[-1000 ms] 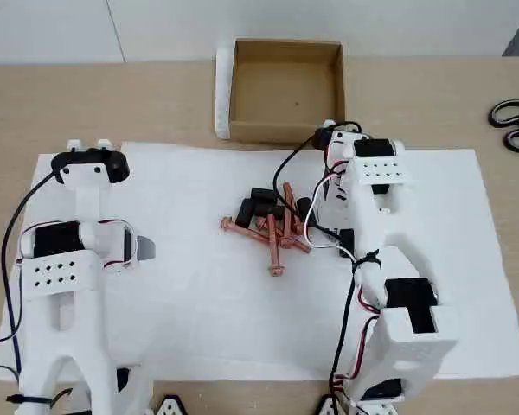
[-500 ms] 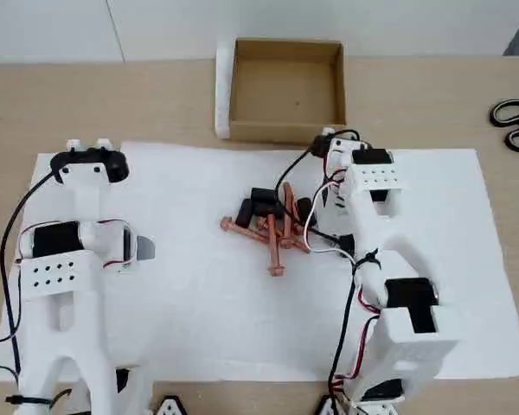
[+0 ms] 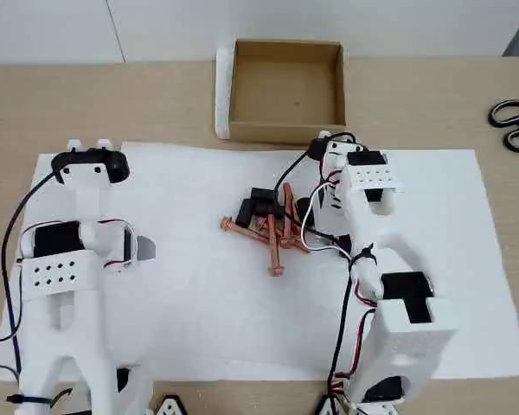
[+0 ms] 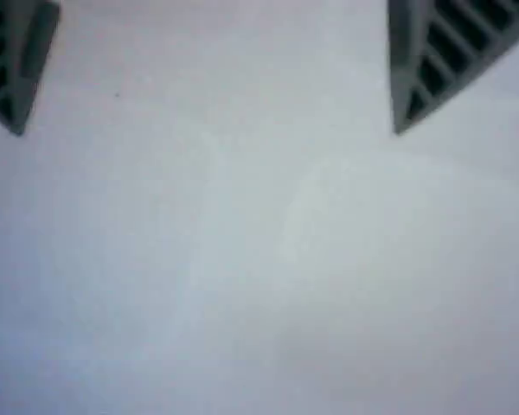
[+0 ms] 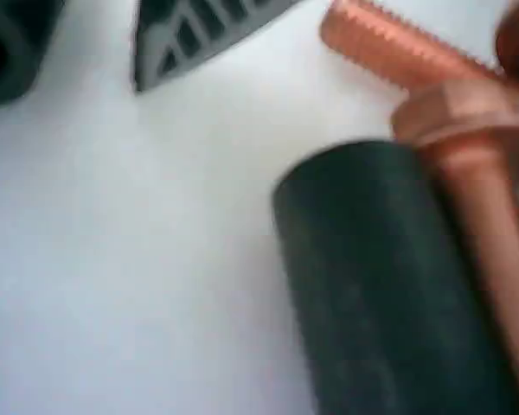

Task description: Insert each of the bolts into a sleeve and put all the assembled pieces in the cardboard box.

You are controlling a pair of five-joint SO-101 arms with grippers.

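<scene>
Now the right arm (image 3: 363, 177) sits nearer the sleeves (image 3: 264, 201), perhaps lower.

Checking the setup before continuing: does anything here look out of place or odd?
Nothing damaged or spilled. The copper bolts and black sleeves lie in a crossed heap mid-sheet, touching. A pair of scissors lies at the high view's right edge, apart from the work.

White sheet (image 3: 199, 303) across a tan table (image 3: 69, 104), black-handled scissors (image 3: 517, 126) on bare wood at the right edge.
</scene>
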